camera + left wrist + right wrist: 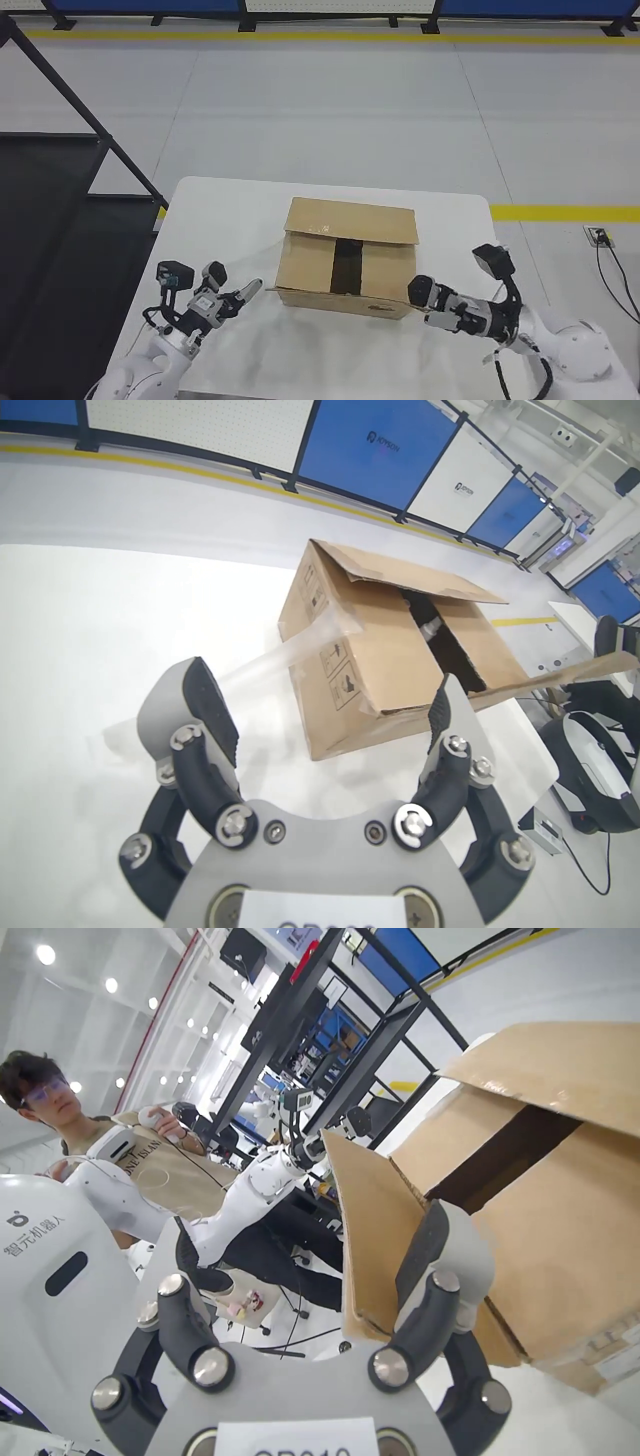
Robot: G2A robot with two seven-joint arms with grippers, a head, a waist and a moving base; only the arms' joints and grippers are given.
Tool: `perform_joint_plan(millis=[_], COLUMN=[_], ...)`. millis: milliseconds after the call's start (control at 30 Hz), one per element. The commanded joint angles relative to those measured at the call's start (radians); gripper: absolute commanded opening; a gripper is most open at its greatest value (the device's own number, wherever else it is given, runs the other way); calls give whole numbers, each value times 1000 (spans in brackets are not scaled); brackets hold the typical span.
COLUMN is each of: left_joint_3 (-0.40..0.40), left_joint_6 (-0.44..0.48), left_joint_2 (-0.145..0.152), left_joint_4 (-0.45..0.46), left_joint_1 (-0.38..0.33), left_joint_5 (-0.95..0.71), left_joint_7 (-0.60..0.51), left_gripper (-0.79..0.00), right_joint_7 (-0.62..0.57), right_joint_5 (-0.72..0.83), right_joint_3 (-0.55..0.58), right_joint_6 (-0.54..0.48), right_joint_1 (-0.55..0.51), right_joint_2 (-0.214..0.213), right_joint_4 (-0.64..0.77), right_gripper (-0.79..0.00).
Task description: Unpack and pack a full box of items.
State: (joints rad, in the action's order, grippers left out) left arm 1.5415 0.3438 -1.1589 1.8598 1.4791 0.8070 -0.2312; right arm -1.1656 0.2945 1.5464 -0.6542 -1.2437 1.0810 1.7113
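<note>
A brown cardboard box (345, 258) (380, 670) (550, 1208) stands mid-table, its top flaps parted over a dark gap. In that gap a small white bottle top (431, 627) shows. My left gripper (245, 293) (324, 680) hovers open by the box's near left corner. A strip of clear tape (290, 652) stretches from the box side to one of its fingers. At the near right corner my right gripper (415, 292) (310, 1228) is open around a raised cardboard flap (370, 1228) (550, 677), with one finger (425, 1248) against the flap's box side.
The white table (230, 215) has bare surface left of and behind the box. A black metal rack (50, 230) stands off the table's left side. The table's near edge lies close under both arms.
</note>
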Motion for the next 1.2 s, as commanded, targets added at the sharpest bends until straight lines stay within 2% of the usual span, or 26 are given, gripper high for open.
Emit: perform_joint_plan(millis=[0, 133, 267, 367, 433, 533, 600, 933, 1067, 1167], left_joint_3=[-7, -18, -39, -63, -76, -99, -111, -117, -117, -117], left_joint_6=[5, 16, 88, 139, 155, 157, 151, 155, 155, 155], left_joint_2=[0, 0, 6, 11, 12, 13, 12, 12, 12, 12], left_joint_4=[6, 5, -6, -24, -39, -63, -76, -85, -85, -85], left_joint_1=[0, 0, -6, -15, -21, -33, -38, -42, -42, -42], left_joint_5=[7, 22, 75, 138, 162, 203, 212, 202, 202, 202], left_joint_7=[2, 2, -53, -91, -106, -114, -108, -106, -106, -106], left_gripper=[0, 0, 0, 0, 0, 0, 0, 0, 0, 0], right_joint_7=[7, 16, 8, 18, 45, 115, 171, 171, 284, 319], right_joint_5=[-32, -114, -175, -196, -181, -74, 24, 24, 42, 40], right_joint_3=[-4, -26, -57, -82, -94, -101, -96, -96, -147, -197], right_joint_6=[-7, -17, -8, 38, 76, 153, 256, 256, 409, 487], right_joint_1=[-23, -48, -43, -14, 2, 31, 52, 52, 96, 154], right_joint_2=[-12, -34, -47, -48, -46, -41, -38, -38, -27, -17], right_joint_4=[26, 40, 4, -33, -46, -65, -84, -84, -116, -166], right_gripper=[0, 0, 0, 0, 0, 0, 0, 0, 0, 0])
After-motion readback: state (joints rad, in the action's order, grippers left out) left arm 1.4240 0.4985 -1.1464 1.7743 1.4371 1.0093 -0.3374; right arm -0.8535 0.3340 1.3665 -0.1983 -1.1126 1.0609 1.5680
